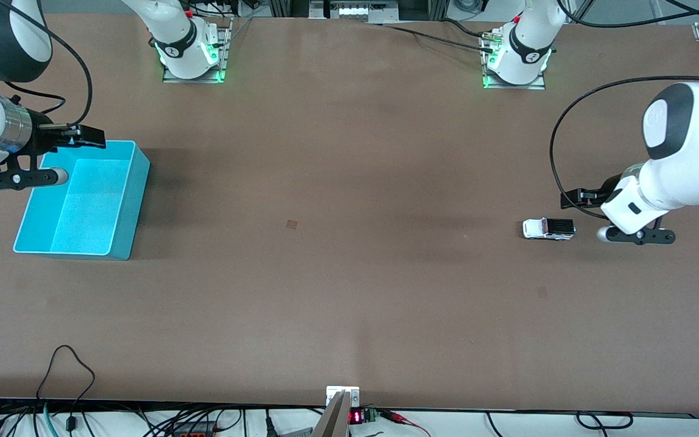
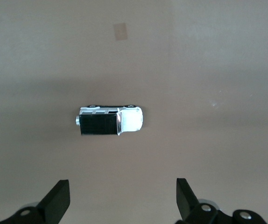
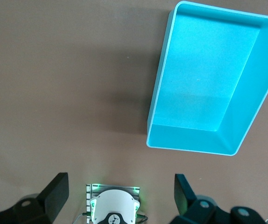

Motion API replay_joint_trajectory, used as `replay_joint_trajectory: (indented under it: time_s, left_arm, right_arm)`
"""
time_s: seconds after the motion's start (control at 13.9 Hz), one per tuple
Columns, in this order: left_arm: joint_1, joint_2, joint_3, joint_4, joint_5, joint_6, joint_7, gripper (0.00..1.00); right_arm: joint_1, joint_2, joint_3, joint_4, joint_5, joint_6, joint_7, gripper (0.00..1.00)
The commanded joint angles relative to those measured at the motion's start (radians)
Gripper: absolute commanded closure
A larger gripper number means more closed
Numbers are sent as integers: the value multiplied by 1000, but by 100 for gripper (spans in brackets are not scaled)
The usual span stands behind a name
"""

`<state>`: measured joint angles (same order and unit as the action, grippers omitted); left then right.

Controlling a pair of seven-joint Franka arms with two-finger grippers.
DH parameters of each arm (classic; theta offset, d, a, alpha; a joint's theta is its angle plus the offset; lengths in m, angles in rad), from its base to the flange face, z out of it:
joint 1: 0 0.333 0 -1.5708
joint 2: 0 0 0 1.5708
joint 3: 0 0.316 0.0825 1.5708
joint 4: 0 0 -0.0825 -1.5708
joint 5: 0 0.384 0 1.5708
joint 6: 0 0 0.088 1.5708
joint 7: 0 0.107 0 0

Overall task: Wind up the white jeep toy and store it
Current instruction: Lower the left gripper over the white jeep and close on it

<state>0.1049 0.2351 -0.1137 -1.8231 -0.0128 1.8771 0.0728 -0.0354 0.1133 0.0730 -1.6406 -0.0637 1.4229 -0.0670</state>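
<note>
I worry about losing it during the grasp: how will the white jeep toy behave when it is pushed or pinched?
The white jeep toy stands on its wheels on the bare table, so a nudge along its length would likely roll it. It looks small and rigid, probably light. Its glossy body may slip.

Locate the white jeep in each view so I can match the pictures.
Front view: the jeep sits on the table at the left arm's end, beside the left gripper.
Left wrist view: mid-picture, on bare table.
Right wrist view: not in it; only the turquoise bin shows.
Shared landmark: the brown table.
</note>
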Motion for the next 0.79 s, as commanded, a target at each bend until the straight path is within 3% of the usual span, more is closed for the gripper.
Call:
replay_joint_trajectory:
  time_s: [0.0,0.43,0.57,0.72]
  left_arm:
    - [42,-25,-6,-146,-7,137,203,0]
    - [73,41,-9,-173,65,209,755,0]
    - [71,68,-14,-182,85,262,926,0]
    - [73,81,-44,-214,178,376,1077,0]
  right_arm:
    - [-4,3,-1,21,1,-25,-22,0]
    - [-15,12,-2,21,4,-61,-13,0]
    - [-20,14,-2,22,4,-62,-13,0]
    - [-21,14,-2,21,4,-64,-13,0]
